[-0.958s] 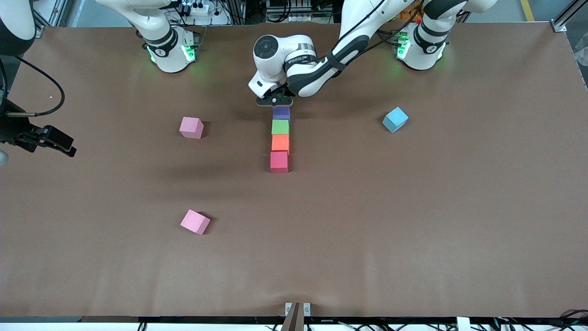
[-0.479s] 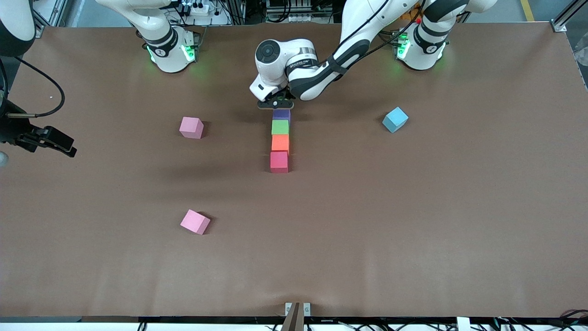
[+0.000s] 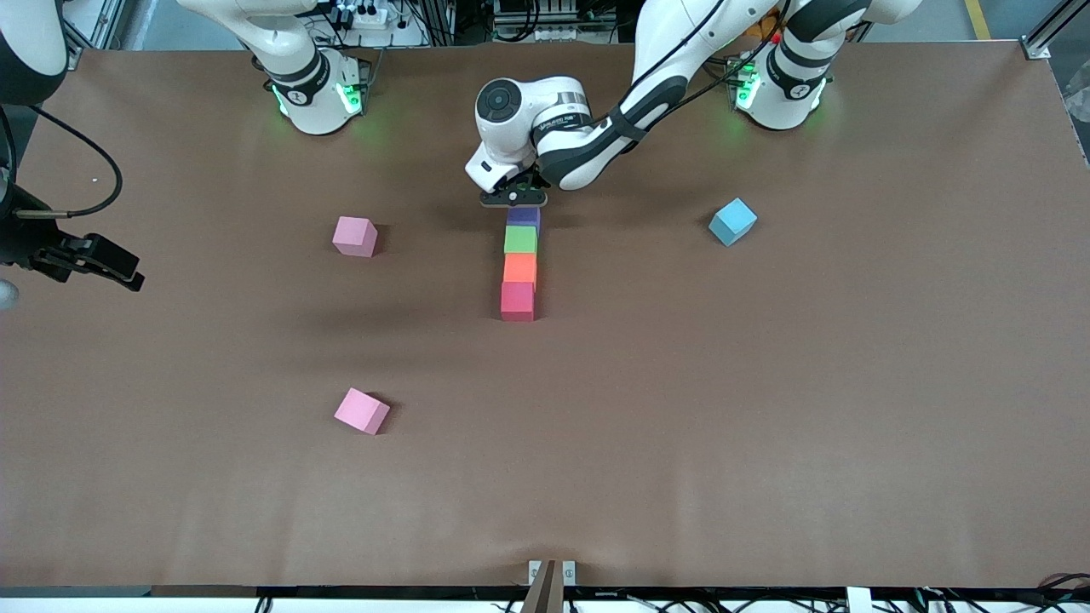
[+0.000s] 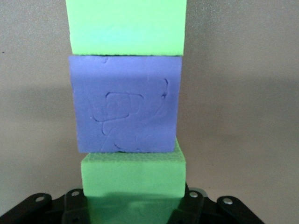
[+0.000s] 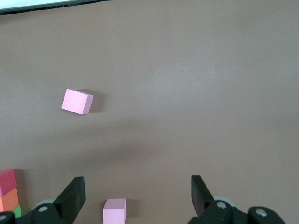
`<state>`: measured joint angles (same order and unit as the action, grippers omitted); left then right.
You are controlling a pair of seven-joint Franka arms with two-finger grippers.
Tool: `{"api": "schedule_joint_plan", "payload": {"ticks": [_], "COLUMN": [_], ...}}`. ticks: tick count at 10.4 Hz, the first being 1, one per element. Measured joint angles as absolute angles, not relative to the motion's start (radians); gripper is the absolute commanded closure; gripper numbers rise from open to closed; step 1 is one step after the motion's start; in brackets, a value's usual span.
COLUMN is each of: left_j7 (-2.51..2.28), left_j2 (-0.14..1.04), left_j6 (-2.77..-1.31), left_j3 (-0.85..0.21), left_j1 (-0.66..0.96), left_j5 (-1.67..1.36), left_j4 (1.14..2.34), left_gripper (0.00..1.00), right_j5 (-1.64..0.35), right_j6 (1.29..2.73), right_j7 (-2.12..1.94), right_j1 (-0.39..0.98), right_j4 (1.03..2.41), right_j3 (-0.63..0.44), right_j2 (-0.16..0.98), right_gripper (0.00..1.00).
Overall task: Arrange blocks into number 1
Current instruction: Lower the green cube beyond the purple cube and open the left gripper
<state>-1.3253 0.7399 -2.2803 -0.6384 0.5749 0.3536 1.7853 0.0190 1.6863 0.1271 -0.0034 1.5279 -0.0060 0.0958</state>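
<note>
Four blocks lie in a straight column on the table: purple [image 3: 522, 216], light green [image 3: 520, 239], orange [image 3: 519, 267] and red [image 3: 517, 300]. My left gripper [image 3: 511, 199] hangs at the column's end farthest from the front camera, shut on a second light green block [image 4: 133, 186]. That block sits against the purple block [image 4: 126, 107], with the column's green block [image 4: 126, 25] past it. The front view hides the held block under the hand. My right gripper [image 3: 128, 277] waits open at the right arm's end of the table, holding nothing [image 5: 138, 196].
Two pale pink cubes [image 3: 354, 236] [image 3: 362, 411] lie toward the right arm's end of the table, the second nearer the front camera. A light blue cube [image 3: 732, 221] lies toward the left arm's end. Both arm bases stand along the table's back edge.
My left gripper has crept toward the column with the green block, and its hand now covers more of the purple block. The right arm has not moved.
</note>
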Motion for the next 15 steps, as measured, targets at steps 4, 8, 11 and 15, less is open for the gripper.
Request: {"api": "schedule_joint_plan", "payload": {"ticks": [4,8,11,15], "left_j7": [-1.316,-1.316,-1.316,-1.316], "left_j2": [0.743,0.743,0.743,0.717], "left_j6": [-2.280,-2.281,-2.284,-2.248], "left_j3": [-0.638,-0.638,-0.638,-0.642], "left_j1": [0.576,0.575,0.577,0.577], "left_j5": [0.354,0.354,0.354,0.355], "left_j4": [1.795,1.807,1.807,1.802], "left_gripper": [1.00,0.56,0.00,0.00], "right_j5": [0.007,0.006,0.006,0.006], "right_j6": [1.686,1.685,1.685,1.685], "right_j7": [0.126,0.126,0.105,0.092], "right_j1": [-0.003,-0.003,-0.004,-0.004], "right_j4": [1.528,1.528,1.527,1.526], "right_j3": [-0.006,-0.006,-0.007,-0.007], "right_j2": [0.097,0.098,0.098,0.098], "right_gripper": [0.00,0.00,0.00,0.00]}}
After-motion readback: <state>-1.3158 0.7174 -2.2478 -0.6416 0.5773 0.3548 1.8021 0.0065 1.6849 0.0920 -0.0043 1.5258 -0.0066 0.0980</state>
